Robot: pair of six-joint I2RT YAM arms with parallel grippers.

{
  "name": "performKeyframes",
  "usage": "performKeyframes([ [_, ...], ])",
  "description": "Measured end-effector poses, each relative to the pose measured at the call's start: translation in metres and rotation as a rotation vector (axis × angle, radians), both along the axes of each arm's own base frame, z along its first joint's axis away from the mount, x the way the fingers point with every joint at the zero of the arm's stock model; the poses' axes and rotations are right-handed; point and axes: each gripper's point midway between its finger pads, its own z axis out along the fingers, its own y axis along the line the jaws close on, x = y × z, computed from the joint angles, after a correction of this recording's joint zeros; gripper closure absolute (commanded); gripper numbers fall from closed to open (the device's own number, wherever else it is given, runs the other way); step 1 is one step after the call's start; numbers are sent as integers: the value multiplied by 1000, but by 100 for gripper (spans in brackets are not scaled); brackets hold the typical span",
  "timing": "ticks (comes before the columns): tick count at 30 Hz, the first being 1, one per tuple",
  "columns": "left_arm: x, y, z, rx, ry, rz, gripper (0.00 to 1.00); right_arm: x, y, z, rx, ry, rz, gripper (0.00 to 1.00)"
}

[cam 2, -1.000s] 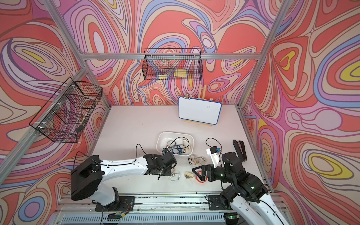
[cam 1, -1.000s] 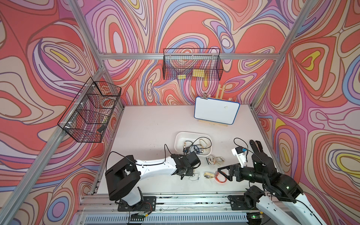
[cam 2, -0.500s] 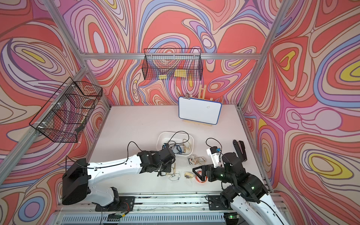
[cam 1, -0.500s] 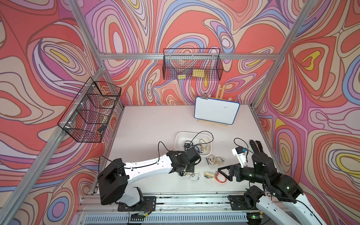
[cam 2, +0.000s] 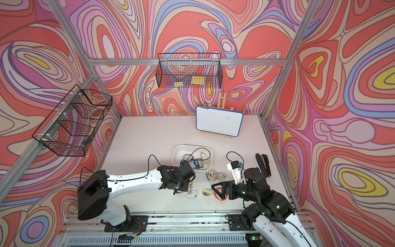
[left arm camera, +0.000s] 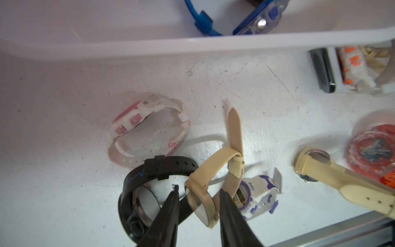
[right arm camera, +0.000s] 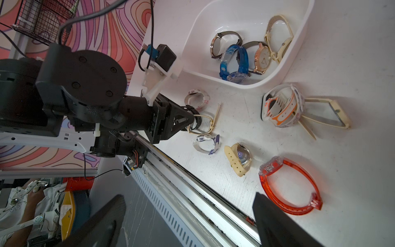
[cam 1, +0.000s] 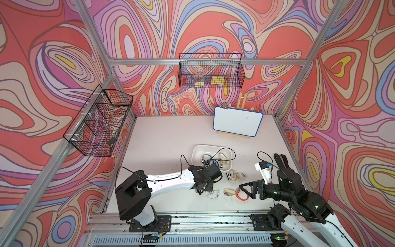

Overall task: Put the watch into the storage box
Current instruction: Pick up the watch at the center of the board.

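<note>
Left jaws, near-shut a moment ago, are now parted astride the beige watch (left arm camera: 201, 205) on the counter (left arm camera: 64, 128), near the storage box (left arm camera: 192, 46); a fresh grasp is judged pending. Right jaws are held wide, empty.

The pale table (cam 1: 162, 136) carries the storage box (cam 1: 197, 149), an upright whiteboard (cam 1: 237, 124) and several loose watches (right arm camera: 237, 158)

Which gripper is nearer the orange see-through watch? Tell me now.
Right. The right gripper stands open right beside the orange watch. The left gripper is farther off, straddling the beige watch.
</note>
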Motion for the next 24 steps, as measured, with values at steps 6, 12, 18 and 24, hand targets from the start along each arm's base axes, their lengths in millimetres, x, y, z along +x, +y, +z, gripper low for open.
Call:
performKeyframes([
  [6,0,0,-11,35,18,-6,68,-1,-1,-1,-3,5,0,2],
  [12,-1,1,-13,46,24,-15,81,-1,-1,-1,-4,5,-1,2],
  [18,-2,2,-14,52,29,-28,93,0,-1,-1,-5,4,-3,2],
  [24,-4,4,-11,73,36,-42,94,0,-1,-1,-6,4,-4,2],
])
